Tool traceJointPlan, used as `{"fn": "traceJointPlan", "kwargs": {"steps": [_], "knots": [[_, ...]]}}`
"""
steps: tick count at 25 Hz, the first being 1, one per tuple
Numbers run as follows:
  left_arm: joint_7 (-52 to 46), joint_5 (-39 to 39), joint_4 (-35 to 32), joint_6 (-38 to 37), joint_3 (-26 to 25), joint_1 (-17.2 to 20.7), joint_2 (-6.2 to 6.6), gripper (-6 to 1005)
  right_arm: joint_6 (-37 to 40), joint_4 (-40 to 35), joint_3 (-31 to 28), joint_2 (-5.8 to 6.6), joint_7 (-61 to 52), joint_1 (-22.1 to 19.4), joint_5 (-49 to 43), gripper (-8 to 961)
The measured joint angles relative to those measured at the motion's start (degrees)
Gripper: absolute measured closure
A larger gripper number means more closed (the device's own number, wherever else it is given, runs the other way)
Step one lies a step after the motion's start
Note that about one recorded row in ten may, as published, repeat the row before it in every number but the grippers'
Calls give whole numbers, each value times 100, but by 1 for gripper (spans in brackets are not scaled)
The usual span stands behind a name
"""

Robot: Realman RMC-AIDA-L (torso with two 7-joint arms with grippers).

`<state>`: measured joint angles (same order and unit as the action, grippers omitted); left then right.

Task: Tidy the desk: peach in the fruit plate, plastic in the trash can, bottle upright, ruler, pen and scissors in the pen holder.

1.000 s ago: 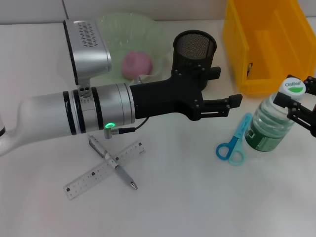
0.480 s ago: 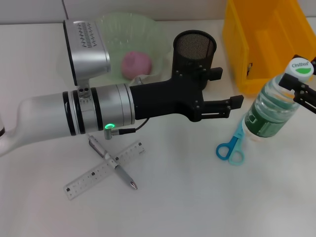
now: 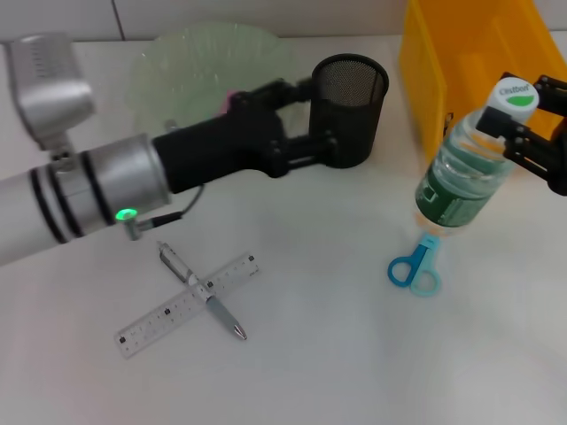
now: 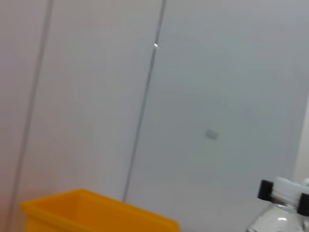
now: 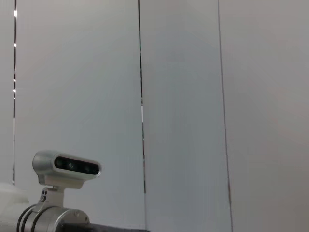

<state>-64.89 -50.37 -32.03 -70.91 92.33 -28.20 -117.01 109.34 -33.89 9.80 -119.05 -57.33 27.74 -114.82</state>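
On the right: right gripper point(image 3: 518, 133), fingers clamped on the bottle's point(image 3: 462, 181) neck; bottle tilted, base by the scissors point(image 3: 415, 264).
Left gripper point(image 3: 292, 119): beside the pen holder point(image 3: 350, 111), in front of the fruit plate point(image 3: 190, 66); its fingers are open.
Ruler point(image 3: 186, 304) and pen point(image 3: 202, 291): crossed on the counter point(image 3: 337, 354).
Trash can point(image 3: 461, 71): yellow, behind the bottle.
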Motion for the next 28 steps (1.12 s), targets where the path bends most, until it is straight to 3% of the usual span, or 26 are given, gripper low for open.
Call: {"fn": "traceJointPlan", "kwargs": {"steps": [5,10,28], "knots": [[2,1,11,-200,-231,325,222,162,-315,291,333,-2,-5,233,-3,519],[15,1,141,-233,-440,518,306,171,-858,785,767,-10,97,486,7,519],[171,1,312,-285,-531,561,282,203,-2013,2024,1030,-40,717,984,11,519]]}}
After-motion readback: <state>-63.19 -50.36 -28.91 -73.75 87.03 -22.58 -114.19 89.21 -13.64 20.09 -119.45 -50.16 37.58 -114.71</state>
